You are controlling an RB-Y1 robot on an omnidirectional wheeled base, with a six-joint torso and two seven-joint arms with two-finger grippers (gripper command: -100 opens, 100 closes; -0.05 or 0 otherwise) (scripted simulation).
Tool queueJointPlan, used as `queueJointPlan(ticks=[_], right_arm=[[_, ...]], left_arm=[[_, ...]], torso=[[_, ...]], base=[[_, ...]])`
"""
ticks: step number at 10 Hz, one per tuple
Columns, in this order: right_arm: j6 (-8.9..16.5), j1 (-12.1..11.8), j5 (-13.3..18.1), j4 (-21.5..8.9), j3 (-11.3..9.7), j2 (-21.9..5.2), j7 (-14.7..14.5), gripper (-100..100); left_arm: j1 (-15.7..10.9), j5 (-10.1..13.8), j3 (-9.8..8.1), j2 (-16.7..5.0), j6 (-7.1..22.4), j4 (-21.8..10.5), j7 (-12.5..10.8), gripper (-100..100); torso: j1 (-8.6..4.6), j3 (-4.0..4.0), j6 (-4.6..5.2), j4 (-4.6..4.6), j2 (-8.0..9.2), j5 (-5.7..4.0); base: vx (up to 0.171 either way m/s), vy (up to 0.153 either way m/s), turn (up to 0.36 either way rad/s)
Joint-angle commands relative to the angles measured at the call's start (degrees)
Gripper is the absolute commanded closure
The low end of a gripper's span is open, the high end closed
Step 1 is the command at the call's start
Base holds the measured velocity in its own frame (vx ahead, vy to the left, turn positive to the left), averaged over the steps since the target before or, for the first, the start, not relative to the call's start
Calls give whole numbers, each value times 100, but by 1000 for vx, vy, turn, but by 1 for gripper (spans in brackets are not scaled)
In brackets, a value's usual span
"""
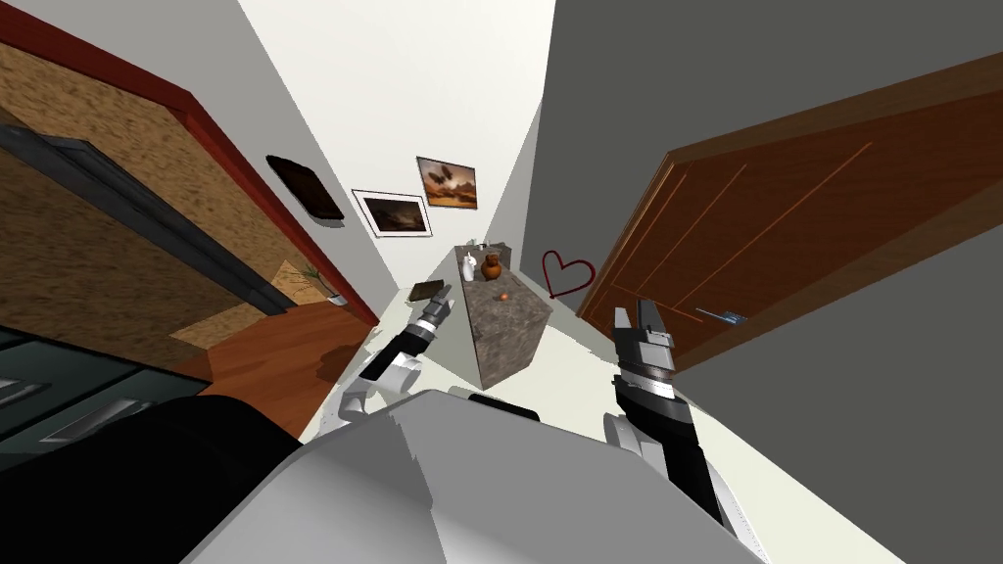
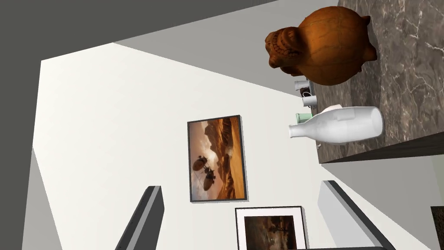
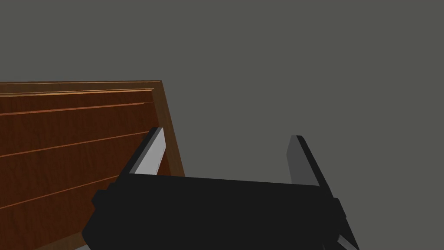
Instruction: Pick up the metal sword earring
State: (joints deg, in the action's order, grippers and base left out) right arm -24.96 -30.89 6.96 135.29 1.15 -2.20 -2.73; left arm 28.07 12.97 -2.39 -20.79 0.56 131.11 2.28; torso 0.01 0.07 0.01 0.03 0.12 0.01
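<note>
On the marble top of the cabinet: a brown pot and a white bottle are set side by side at the far end, and a small orange speck lies nearer.
Whereabouts of the sword earring: cannot be told for certain (the speck is too small to be read).
Left wrist view: the pot and bottle are shown close, with small cups made out beyond them.
Left gripper: held just beside the cabinet's left edge and aimed at a framed picture on the wall beyond the cabinet. Its fingers are spread, with nothing between them.
Right gripper: raised to the right of the cabinet, well apart from it, before a brown door. Its fingers are spread and empty.
</note>
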Motion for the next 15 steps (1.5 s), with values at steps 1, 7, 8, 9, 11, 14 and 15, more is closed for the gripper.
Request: queueJointPlan(ticks=[1, 7, 8, 9, 11, 14, 15], right_arm=[[0, 0, 0, 0, 0, 0, 0, 0], [0, -1, 0, 0, 0, 0, 0, 0], [0, 0, 0, 0, 0, 0, 0, 0], [0, -1, 0, 0, 0, 0, 0, 0], [0, -1, 0, 0, 0, 0, 0, 0], [0, -1, 0, 0, 1, 0, 0, 0], [0, -1, 0, 0, 0, 0, 0, 0]], left_arm=[[-17, 47, -5, -120, 206, -41, -21, -100], [-164, 332, 39, -894, 1074, -317, -51, -100], [-164, 332, 39, -894, 1180, -317, -51, -100], [-200, 405, 64, -1103, 1381, -404, -49, -100], [-235, 479, 94, -1316, 1633, -499, -43, -100], [-304, 622, 169, -1755, 2077, -705, -18, -100], [-304, 622, 169, -1755, 2138, -705, -18, -100]], torso=[[0, 0, 0, 0, 0, 0], [0, -5, -2, -2, -9, 0], [-1, -6, 1, -2, -11, 0], [0, -7, -3, -2, -12, 0], [-1, -8, -3, -3, -14, 0], [0, -10, -4, -4, -18, 0], [-1, -11, 0, -4, -20, -1]], base=[[-26, -3, -42], [-12, -4, -102], [-2, -3, -72], [1, -8, -140], [4, -4, -99], [14, -6, -190], [14, -2, -87]])
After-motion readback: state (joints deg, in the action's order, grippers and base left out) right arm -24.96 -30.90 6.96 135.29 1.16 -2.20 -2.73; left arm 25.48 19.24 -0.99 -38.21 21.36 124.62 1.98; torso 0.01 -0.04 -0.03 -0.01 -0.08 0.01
